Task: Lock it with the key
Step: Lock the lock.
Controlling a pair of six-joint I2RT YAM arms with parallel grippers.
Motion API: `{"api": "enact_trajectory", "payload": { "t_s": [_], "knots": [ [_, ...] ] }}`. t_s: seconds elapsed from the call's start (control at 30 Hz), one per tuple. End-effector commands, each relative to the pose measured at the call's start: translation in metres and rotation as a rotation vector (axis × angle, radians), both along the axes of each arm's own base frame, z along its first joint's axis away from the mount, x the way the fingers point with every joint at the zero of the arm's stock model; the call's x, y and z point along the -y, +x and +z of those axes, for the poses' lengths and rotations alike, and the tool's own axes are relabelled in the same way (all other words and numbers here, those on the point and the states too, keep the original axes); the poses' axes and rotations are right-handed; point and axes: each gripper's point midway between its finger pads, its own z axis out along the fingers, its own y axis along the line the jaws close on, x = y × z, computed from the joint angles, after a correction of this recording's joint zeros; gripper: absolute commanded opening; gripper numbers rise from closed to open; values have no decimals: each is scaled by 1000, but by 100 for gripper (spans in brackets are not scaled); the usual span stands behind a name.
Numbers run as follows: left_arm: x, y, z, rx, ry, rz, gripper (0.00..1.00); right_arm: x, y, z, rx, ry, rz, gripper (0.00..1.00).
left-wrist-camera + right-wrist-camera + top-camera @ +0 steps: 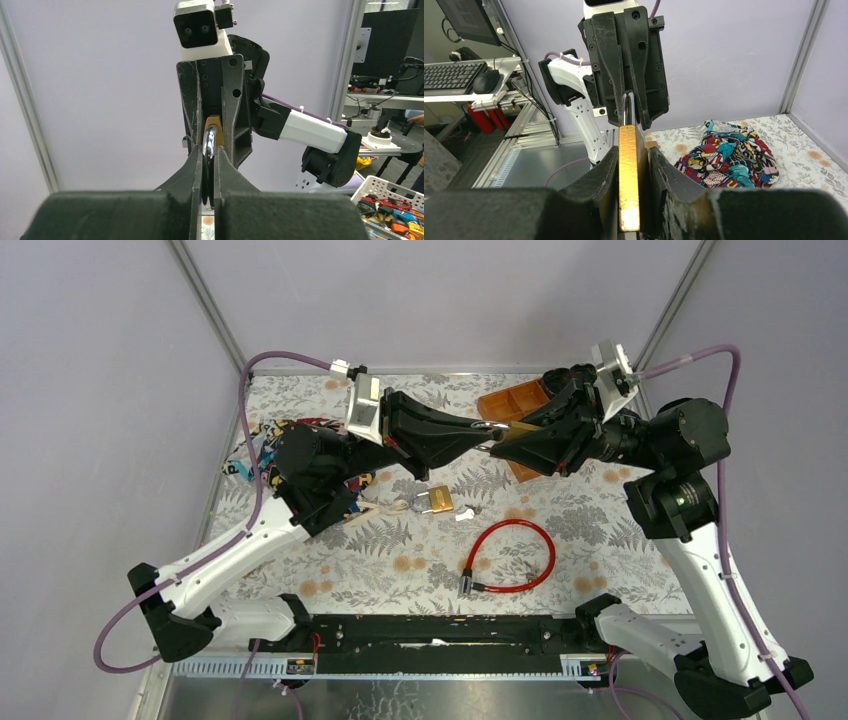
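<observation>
Walls (100, 390) of pale grey box the table (620, 540) in at the back and both sides, and the arms are working well inside them, meeting in mid-air over the middle of the patterned mat. Left edge is crowded: a bright cloth (262, 445) is heaped there, partly under the left arm. Back right, a brown tray (510, 400) sits just behind the right arm's wrist. Nearer the bases a red cable lock (512, 524) lies in a loop, with bare mat around it and out towards the right edge.

Now the meeting point. Both grippers have the brass padlock (629, 175) up in the air, tip to tip. The right gripper (503, 440) is clamped on the brass body, fingers pressed flat to its two faces. The left gripper (482, 430) is pinched nearly closed on the silver shackle (210, 142), which runs straight out of the body into its fingers. So the lock bridges the two, body to the right, shackle to the left.

Below them, on the mat, a second padlock (436, 502) lies flat, with what looks like a ring of keys (400, 506) just beside it, clear of both grippers.
</observation>
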Motion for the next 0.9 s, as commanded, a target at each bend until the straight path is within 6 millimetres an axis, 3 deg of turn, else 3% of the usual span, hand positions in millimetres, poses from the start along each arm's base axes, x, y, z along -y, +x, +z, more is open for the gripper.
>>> {"api": "enact_trajectory", "payload": {
  "t_s": [0.0, 0.1, 0.33, 0.43, 0.53, 0.57, 0.63, 0.8, 0.83, 0.87],
  "knots": [
    [60, -79, -157, -160, 453, -482, 0, -9, 73, 9, -86, 76, -290, 0],
    [48, -68, -149, -63, 453, -423, 0, -3, 60, 1, -38, 20, -283, 0],
    [18, -33, -162, 66, 600, -274, 0, 4, 32, -23, 7, -111, -219, 0],
    [16, -28, -156, 80, 595, -248, 1, 4, 33, -28, -2, -132, -215, 0],
    [16, -28, -152, 75, 582, -246, 12, 3, 34, -32, -12, -143, -213, 0],
    [16, -28, -149, 78, 575, -245, 12, 3, 35, -32, -11, -143, -215, 0],
    [16, -28, -147, 81, 566, -237, 0, 4, 35, -32, -8, -144, -222, 0],
    [10, -15, -131, 145, 533, -144, 0, 6, 37, -38, -17, -169, -242, 0],
    [7, -8, -122, 161, 508, -108, 0, 8, 38, -42, -22, -185, -253, 10],
    [3, -1, -111, 177, 481, -73, 0, 11, 36, -48, -16, -207, -258, 40]
  ]
}}
